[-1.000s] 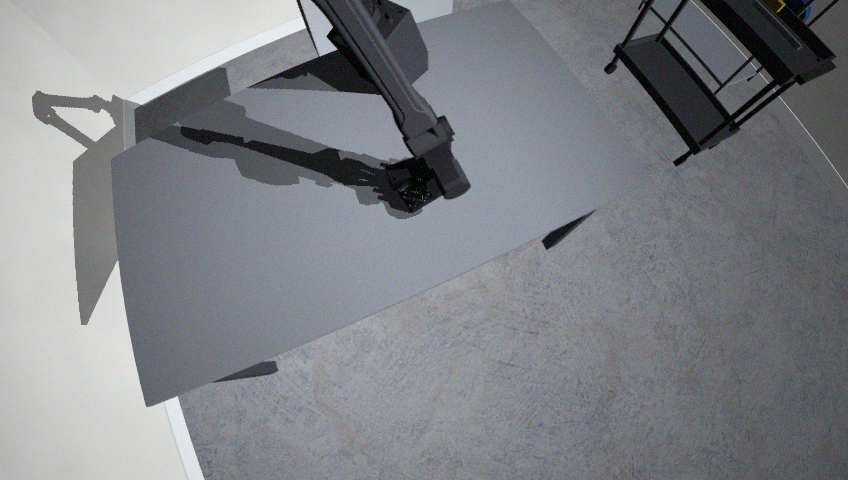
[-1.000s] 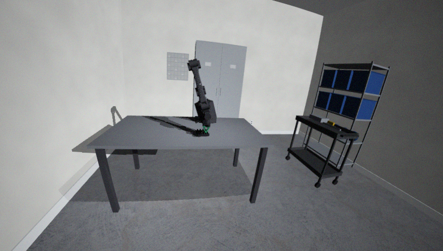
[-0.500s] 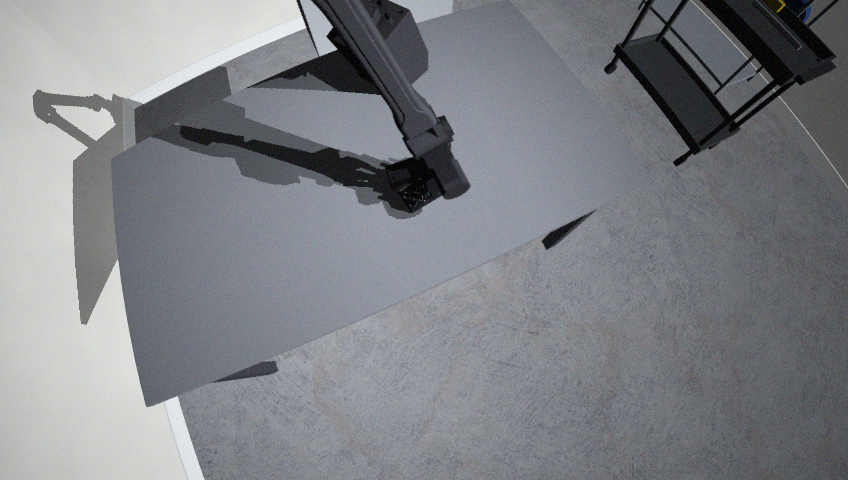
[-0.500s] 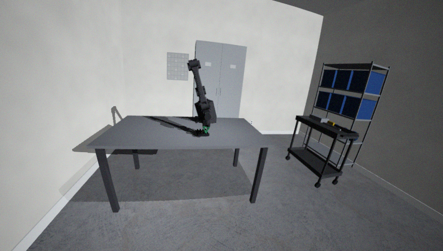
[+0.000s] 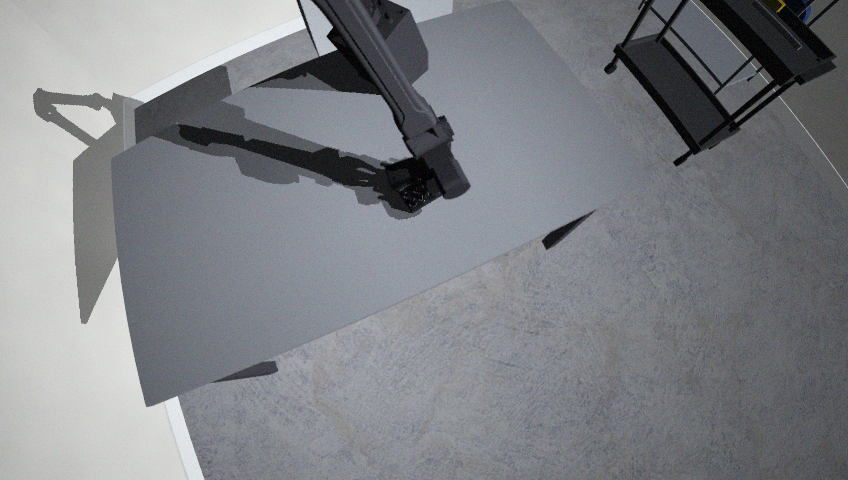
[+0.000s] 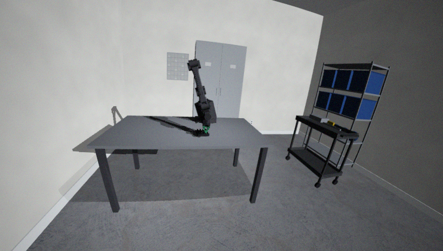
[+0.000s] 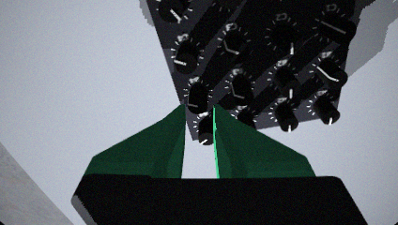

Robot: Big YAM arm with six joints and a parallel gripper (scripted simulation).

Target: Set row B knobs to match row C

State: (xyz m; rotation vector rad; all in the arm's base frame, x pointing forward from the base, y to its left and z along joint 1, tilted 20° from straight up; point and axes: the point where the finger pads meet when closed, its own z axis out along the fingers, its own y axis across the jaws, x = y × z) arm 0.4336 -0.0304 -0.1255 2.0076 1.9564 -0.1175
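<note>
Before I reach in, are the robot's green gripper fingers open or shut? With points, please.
Partly open: in the wrist view, the green tapered fingers stand apart, pale tabletop [image 7: 70, 84] showing between.

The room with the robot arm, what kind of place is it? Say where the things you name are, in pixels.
It's probably a workshop or robot lab. There's a robot arm [image 5: 380, 65] [image 6: 198, 83] on a big table [image 5: 267, 249] [image 6: 149, 136], a wheeled cart [image 5: 672, 98] [image 6: 314, 161], and a shelf rack [image 6: 372, 72] holding blue bins [image 6: 376, 82].
</note>
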